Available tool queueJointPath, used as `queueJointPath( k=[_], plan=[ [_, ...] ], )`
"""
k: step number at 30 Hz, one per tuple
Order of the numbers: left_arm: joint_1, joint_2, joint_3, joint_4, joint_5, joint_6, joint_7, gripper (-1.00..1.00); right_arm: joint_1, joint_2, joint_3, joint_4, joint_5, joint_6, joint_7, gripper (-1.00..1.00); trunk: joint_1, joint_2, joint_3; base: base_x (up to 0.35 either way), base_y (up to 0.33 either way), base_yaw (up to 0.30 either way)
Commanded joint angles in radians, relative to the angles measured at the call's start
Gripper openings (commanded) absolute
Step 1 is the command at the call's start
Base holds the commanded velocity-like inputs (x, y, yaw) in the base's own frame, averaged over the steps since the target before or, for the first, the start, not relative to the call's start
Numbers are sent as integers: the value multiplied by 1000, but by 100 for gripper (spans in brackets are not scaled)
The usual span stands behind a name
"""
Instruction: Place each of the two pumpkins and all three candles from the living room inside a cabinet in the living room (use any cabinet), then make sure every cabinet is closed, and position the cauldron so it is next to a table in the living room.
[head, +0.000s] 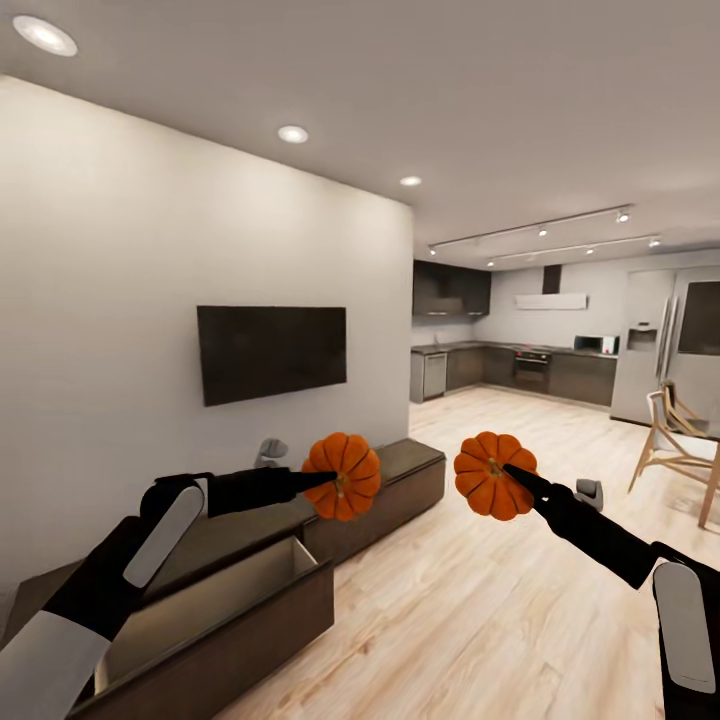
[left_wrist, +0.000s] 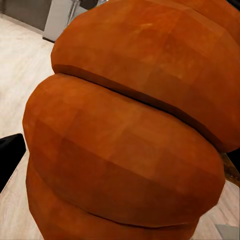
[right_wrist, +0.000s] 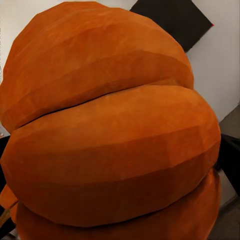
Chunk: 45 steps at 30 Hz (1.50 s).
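pumpkins (head: 343, 476) within each hand (head: 322, 480)

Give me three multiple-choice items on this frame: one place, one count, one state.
1. Where is the open drawer?
A. under the TV
B. at the cabinet's near end, below the left arm
C. in the kitchen

2. How many pumpkins are held?
A. one
B. two
C. three

3. The left gripper is:
A. open
B. shut on a candle
C. shut on a pumpkin

Key: 1 B, the pale interior shows there. 2 B, left pumpkin and right pumpkin. 3 C, it pinches the left pumpkin; the right gripper holds the other.
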<state>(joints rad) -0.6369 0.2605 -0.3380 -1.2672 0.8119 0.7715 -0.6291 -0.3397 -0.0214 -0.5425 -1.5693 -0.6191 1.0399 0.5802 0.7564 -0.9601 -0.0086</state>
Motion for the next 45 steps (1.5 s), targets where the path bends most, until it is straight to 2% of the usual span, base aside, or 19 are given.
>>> queueJointPath(
  k=[1,13,19,30,36,45],
  plan=[
    [-1,0,-1,0,9,6,2,-100,-1,0,-2,0,-4,7,11,-100,1,-1,0,223,-194,209],
    [-1,-1,-1,2,9,6,2,-100,-1,0,3,-6,-3,7,5,-100,1,-1,6,80,-170,142],
    [-1,-1,-1,2,9,6,3,-100,-1,-4,45,-6,-2,7,3,-100,1,-1,0,2,-25,182],
    [-1,-1,-1,2,9,6,2,-100,-1,-5,54,-6,-2,7,3,-100,1,-1,-12,0,-2,198],
    [-1,0,-1,2,9,6,2,-100,-1,-7,77,-6,-1,7,3,-100,1,-1,-19,0,-21,199],
    [-1,0,-1,2,9,6,2,-100,-1,-8,81,-6,-1,7,3,-100,1,-1,-29,0,-219,199]
  ],
)
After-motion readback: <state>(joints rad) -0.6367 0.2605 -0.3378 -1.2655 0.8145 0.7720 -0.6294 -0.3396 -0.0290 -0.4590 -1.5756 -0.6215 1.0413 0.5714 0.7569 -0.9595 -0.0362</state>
